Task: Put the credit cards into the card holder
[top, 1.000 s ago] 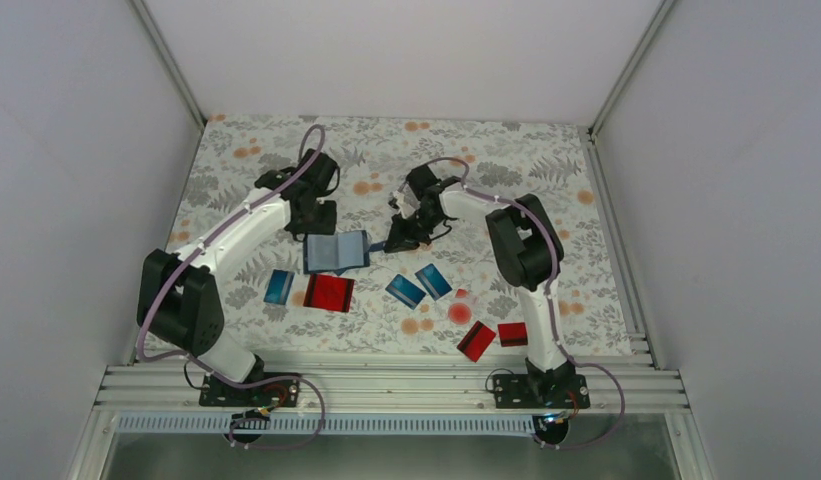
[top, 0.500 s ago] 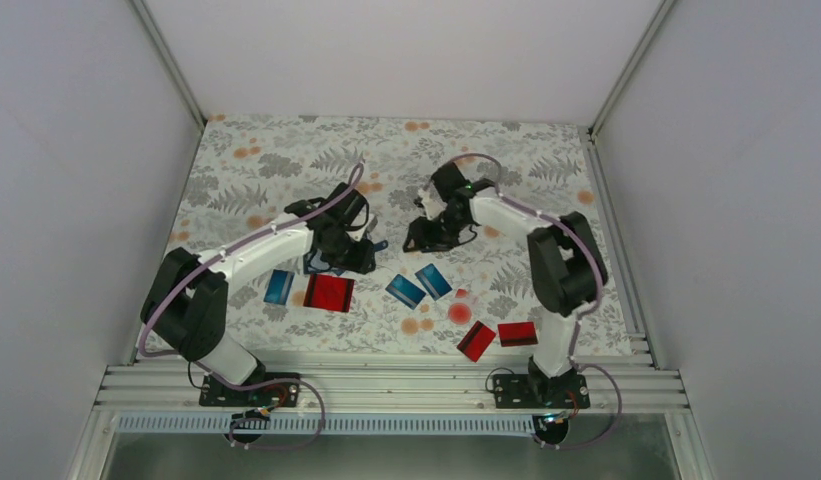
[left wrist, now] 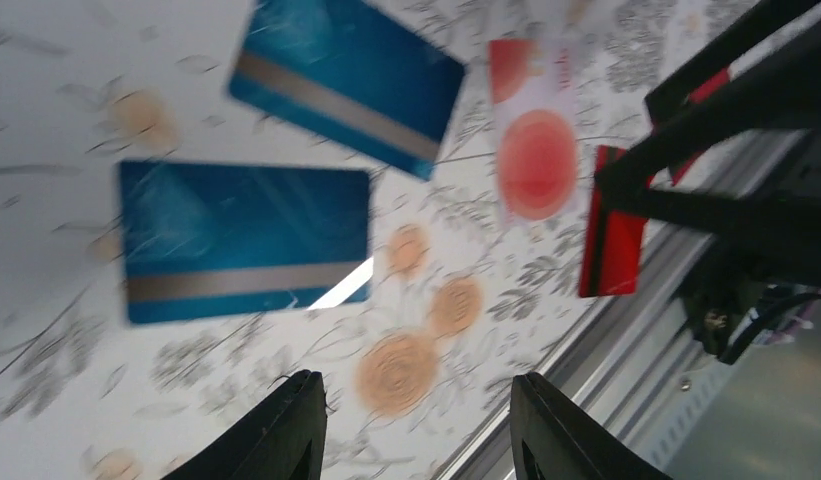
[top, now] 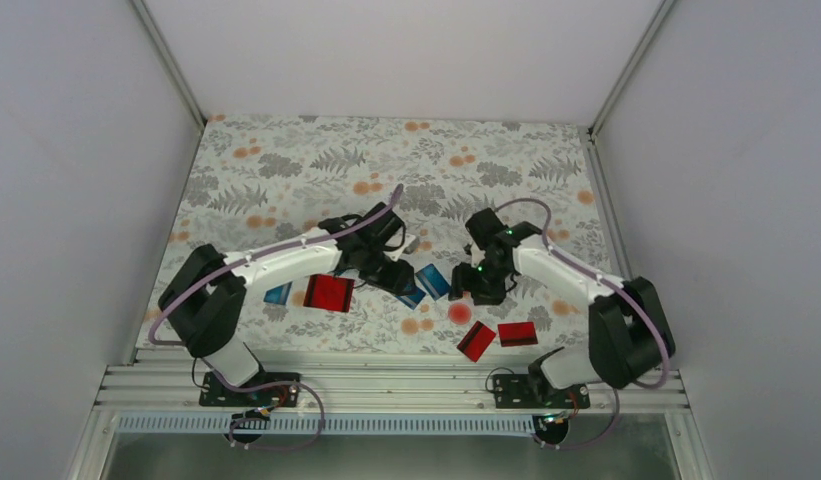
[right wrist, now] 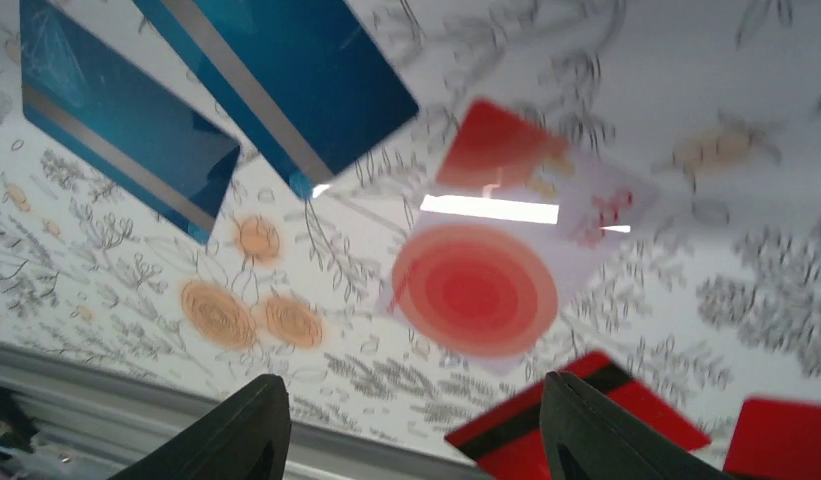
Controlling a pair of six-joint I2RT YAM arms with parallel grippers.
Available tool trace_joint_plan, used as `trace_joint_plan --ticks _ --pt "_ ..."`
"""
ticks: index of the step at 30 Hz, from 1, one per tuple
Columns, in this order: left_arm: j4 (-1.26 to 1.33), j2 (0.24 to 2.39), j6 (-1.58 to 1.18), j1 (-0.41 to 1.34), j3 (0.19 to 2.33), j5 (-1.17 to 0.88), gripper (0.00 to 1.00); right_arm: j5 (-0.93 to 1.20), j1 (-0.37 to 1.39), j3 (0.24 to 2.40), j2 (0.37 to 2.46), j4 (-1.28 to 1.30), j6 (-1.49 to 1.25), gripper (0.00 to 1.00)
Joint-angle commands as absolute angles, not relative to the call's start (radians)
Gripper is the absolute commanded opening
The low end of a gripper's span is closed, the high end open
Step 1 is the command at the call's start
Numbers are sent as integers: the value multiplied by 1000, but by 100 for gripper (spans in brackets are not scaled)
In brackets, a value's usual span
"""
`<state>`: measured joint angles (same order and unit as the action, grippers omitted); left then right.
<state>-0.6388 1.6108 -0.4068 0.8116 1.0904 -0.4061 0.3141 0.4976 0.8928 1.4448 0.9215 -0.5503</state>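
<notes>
Our left end effector [left wrist: 414, 380] and right end effector [right wrist: 414, 380] hover open over blue striped plastic credit cards [left wrist: 246, 235] by the near edge of the tabletop [top: 286, 170], probably choosing one; we cannot see the navy card holder.

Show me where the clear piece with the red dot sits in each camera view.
Top external: the clear piece with the red dot lies low in the centre of the picture.
Left wrist: upper right of centre.
Right wrist: middle of the picture.
Shared landmark: the two blue striped cards just beside it, in all three views.
</notes>
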Motion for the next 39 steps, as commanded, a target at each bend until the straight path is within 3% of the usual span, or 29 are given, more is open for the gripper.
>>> trace_joint_plan --ticks 1,15,24,34,39 --pt "-553 1686 -455 863 1175 -457 47 371 494 818 1323 1010 -681 65" --pt "-470 1936 -577 1045 1364 -538 33 468 495 506 1091 953 -808 65" --pt "-472 2058 -623 1103 1434 -531 25 464 495 403 1085 807 -869 64" --pt "-482 2133 -656 1137 1421 -514 24 521 495 261 980 639 -995 61" --pt "-472 2129 -681 1154 1384 -511 24 540 494 206 936 547 -1045 55"
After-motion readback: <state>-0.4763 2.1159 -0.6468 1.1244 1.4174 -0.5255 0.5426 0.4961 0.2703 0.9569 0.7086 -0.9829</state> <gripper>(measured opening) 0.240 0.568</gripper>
